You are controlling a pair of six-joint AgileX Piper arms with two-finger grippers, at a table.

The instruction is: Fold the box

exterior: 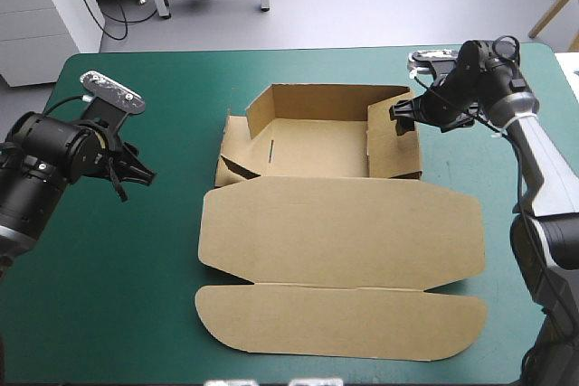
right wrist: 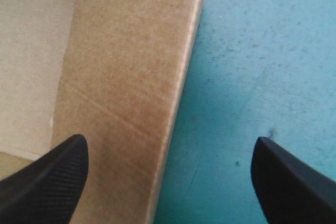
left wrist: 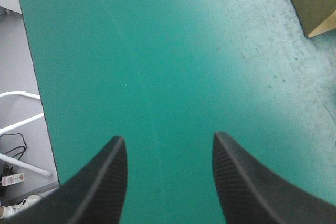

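Observation:
The brown box [exterior: 336,223] lies mid-table as an open tray [exterior: 312,146], its lid and front flap flat toward the near edge. The back wall and right wall [exterior: 393,146] stand up, while the left side flap [exterior: 233,146] leans outward. My right gripper [exterior: 403,120] hovers open over the right wall; in the right wrist view the gripper [right wrist: 169,142] straddles that wall [right wrist: 126,77], one finger over the tray and one over the cover. My left gripper [exterior: 134,169] is partly open, well left of the box. Its own view shows the gripper [left wrist: 169,148] above bare cover and a box corner [left wrist: 311,1] ahead.
Teal-green cover [exterior: 118,296] surrounds the box on all sides, with wide room at the left. The table's left edge [left wrist: 31,66] shows beside my left gripper, with floor beyond it.

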